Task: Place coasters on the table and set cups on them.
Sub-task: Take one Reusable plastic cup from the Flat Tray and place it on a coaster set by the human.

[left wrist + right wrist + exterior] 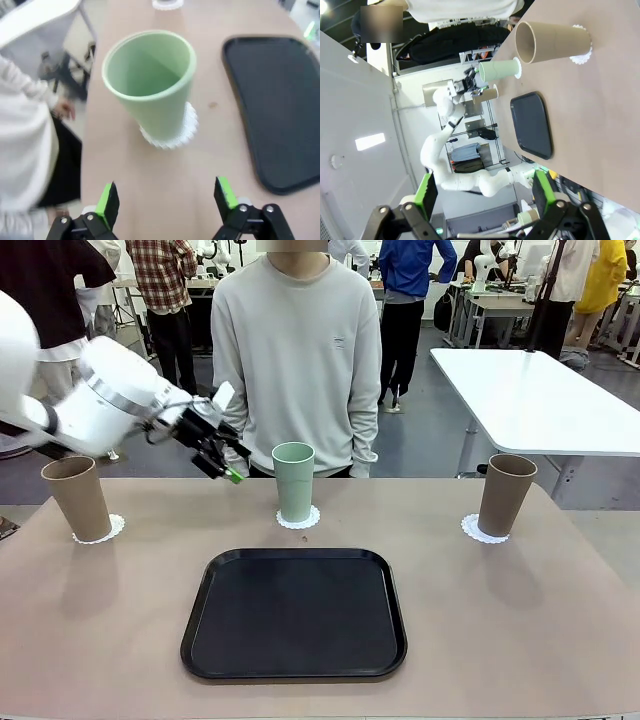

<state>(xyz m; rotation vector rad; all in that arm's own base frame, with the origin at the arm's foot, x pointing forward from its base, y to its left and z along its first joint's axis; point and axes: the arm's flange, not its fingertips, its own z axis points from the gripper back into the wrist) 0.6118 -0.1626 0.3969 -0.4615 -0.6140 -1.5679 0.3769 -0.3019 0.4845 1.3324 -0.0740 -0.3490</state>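
**3 cups upright on 3 coasters; both grippers open and empty**

All 3 cups stand upright, long axis vertical, mouths up, narrower at the base. The mint green cup (293, 481) sits on a coaster (298, 520) at the middle of the bench's (500, 640) far edge. A tan cup (76, 498) on its coaster (100, 531) stands near the far left corner; another tan cup (506, 494) on its coaster (482, 531) stands near the far right corner. Each white lacy rim shows around the cup base.

A black tray (294, 612), empty, lies at bench centre, nearer the robot's edge. Bare bench surface lies on both sides of it.

The left gripper (222, 462) hovers above the far edge between the left tan cup and the green cup, jaws spread, holding nothing. The right gripper (482, 192) also has its jaws apart and empty.

A person (297, 350) stands at the far edge.
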